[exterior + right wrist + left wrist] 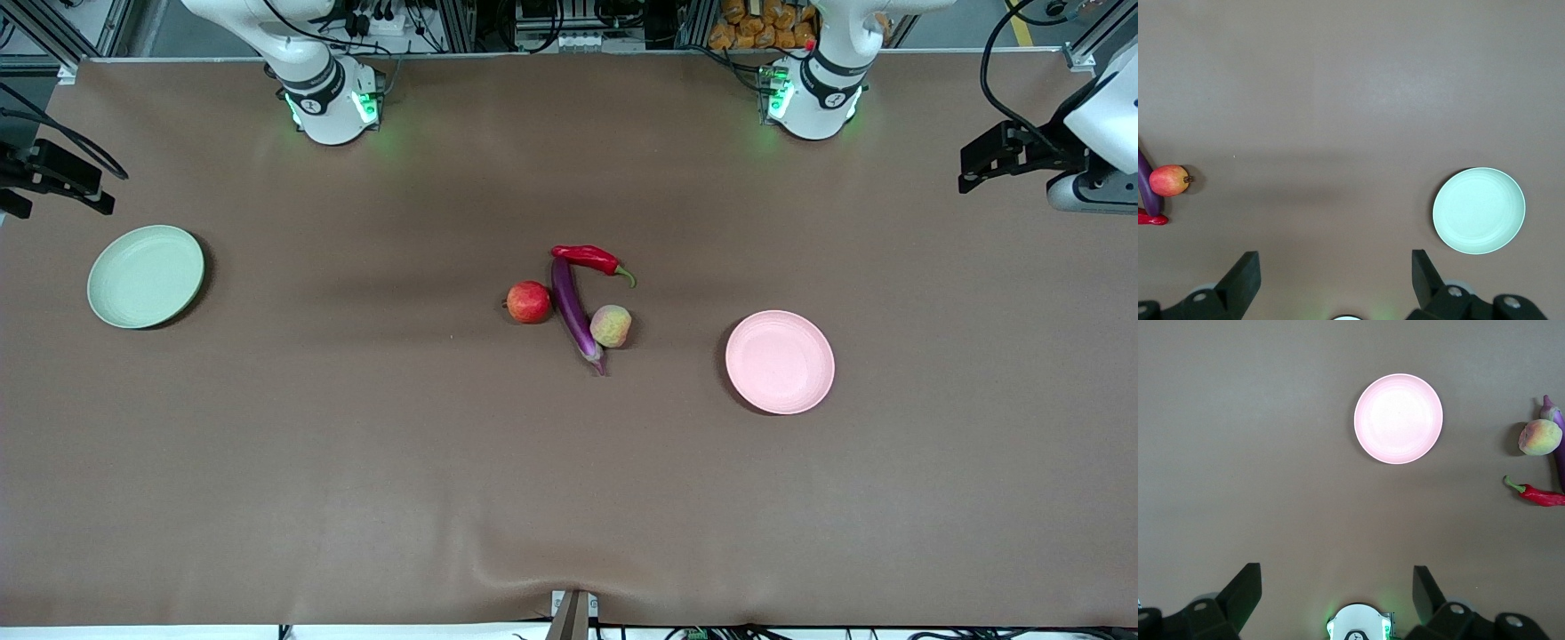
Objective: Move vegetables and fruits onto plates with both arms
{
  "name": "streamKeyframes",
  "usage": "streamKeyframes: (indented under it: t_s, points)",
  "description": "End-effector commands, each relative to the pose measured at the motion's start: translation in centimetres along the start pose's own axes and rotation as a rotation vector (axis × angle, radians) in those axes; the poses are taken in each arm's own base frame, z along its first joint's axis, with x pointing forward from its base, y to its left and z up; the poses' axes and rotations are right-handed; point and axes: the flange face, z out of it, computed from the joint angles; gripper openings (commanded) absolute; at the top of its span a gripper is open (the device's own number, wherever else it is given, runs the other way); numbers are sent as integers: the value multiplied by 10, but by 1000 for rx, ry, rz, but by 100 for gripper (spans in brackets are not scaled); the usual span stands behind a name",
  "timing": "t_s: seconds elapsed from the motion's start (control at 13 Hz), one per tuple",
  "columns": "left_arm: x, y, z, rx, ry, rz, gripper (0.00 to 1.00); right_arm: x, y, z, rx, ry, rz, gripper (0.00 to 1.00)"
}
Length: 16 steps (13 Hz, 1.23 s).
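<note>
In the middle of the table lie a long purple eggplant (575, 316), a red chili pepper (588, 258) at its end toward the robots' bases, a round red fruit (529, 301) and a yellow-green fruit (611, 325) on either side of it. The pale green plate (145, 276) sits toward the right arm's end, the pink plate (780, 362) toward the left arm's end. Both plates hold nothing. My left gripper (1338, 568) hangs open high above the table's end, its dark hand (987, 164) past the pink plate (1398, 419). My right gripper (1336, 253) hangs open high up near the green plate (1479, 210).
The brown cloth (356, 462) covers the whole table, with a wrinkle at the edge nearest the front camera. Both arm bases (331, 107) (813, 102) stand along the table's edge by the racks. A small mount (572, 613) pokes up at the cloth's near edge.
</note>
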Motion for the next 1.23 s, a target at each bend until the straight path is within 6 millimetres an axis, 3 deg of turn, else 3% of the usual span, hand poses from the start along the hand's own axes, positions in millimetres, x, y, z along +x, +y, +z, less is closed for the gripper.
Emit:
streamKeyframes:
  t_s: [0.0, 0.08, 0.46, 0.69, 1.0, 1.16]
  points:
    - [1, 6, 1, -15, -15, -10, 100, -9, 3, -1, 20, 3, 0, 100]
    - [8, 10, 9, -14, -31, -16, 100, -9, 3, -1, 21, 0, 0, 100]
    - [24, 69, 37, -2, -86, -57, 100, -9, 3, 0, 23, -4, 0, 100]
    - [39, 94, 52, -107, -97, -131, 100, -9, 4, 1, 25, -10, 2, 100]
    - [70, 183, 87, -158, -40, -259, 100, -10, 4, 1, 25, -12, 2, 100]
    - [86, 215, 102, -185, 8, -338, 100, -9, 5, 2, 25, -14, 5, 100]
